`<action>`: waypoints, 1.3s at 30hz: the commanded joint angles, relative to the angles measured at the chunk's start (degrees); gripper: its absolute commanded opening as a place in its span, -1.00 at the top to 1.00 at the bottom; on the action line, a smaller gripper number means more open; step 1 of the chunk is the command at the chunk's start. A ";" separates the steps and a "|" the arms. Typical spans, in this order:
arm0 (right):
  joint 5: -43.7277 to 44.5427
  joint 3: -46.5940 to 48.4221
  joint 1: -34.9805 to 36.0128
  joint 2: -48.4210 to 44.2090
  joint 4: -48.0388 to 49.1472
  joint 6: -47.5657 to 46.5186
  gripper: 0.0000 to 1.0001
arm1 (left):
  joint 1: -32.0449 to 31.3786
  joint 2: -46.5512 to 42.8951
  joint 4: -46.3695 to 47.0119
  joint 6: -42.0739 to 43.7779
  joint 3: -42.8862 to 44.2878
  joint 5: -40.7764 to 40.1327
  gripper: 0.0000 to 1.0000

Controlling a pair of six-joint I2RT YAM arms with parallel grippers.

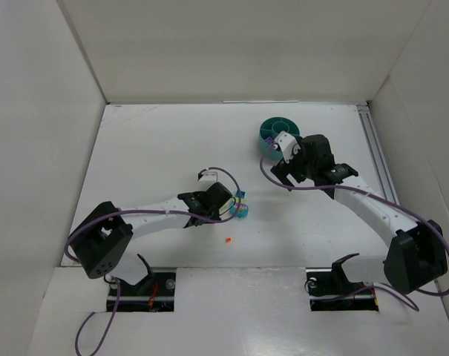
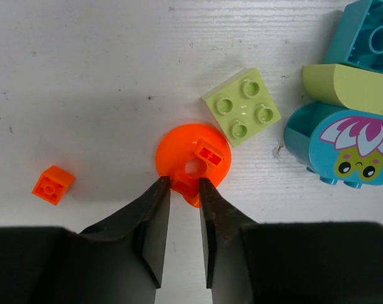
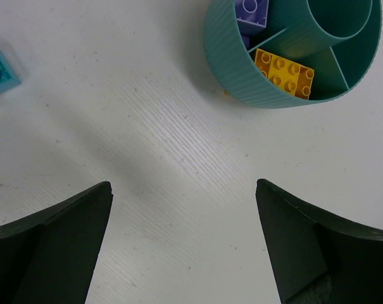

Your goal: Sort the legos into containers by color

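My left gripper (image 2: 185,185) is shut on the near edge of an orange-red round lego (image 2: 194,161) that lies on the table. Around it are a small orange-red brick (image 2: 52,184), a light green square brick (image 2: 242,106), a light green curved piece (image 2: 349,88) and a teal brick with a flower face (image 2: 343,149). In the right wrist view the teal tub (image 3: 229,69) holds a yellow brick (image 3: 284,73) and a purple brick (image 3: 252,11) in separate wedges. My right gripper (image 3: 183,190) hangs open over bare table just short of the tub.
In the top view the tub (image 1: 272,132) stands at the back right and the lego cluster (image 1: 240,206) lies mid-table by the left gripper. White walls enclose the table on three sides. One teal brick (image 3: 0,69) shows at the left edge of the right wrist view.
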 commanded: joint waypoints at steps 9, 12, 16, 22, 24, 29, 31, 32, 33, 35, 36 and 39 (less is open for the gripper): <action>-1.53 -0.45 -1.45 -1.33 3.08 -0.43 -0.99 | -0.33 -1.71 -1.52 1.96 0.99 0.58 0.70; -2.06 -0.45 -1.45 -1.86 3.08 -0.43 -0.97 | -0.33 -1.09 -2.92 1.34 2.91 -0.73 0.82; -1.36 -0.45 -1.98 -4.05 2.55 -0.43 -0.97 | -0.33 -3.45 -4.06 1.87 6.68 -3.98 0.82; 4.43 -1.68 -7.32 -10.55 2.55 3.87 -0.97 | 3.18 -4.08 0.92 10.12 17.57 -4.51 0.80; 6.19 -2.21 -9.26 -14.24 2.55 5.63 -0.99 | 4.07 -2.50 2.78 14.85 21.27 -3.90 0.80; 5.68 -2.83 -15.76 -18.38 2.55 5.64 -0.99 | 6.61 6.97 4.02 22.07 34.28 -1.71 0.76; 4.80 -2.22 -16.30 -17.86 2.55 5.11 -0.99 | 8.02 10.15 5.77 24.53 39.82 3.18 0.76; 4.19 -2.21 -17.09 -17.33 2.55 5.11 -0.99 | 8.80 13.38 7.34 26.98 41.66 4.87 0.76; 4.18 -2.21 -17.62 -16.28 2.55 4.59 -0.99 | 9.51 15.24 8.05 27.96 45.60 6.37 0.76; 4.18 -2.21 -18.41 -15.14 2.55 4.58 -0.99 | 9.52 18.85 8.06 29.81 50.44 9.36 0.76; 4.18 -2.21 -19.20 -14.61 2.55 4.58 -0.99 | 9.52 22.43 8.06 30.69 52.90 9.98 0.76; 4.18 -1.60 -20.00 -13.46 1.93 4.06 -0.99 | 10.04 29.12 7.54 34.30 62.31 12.97 0.76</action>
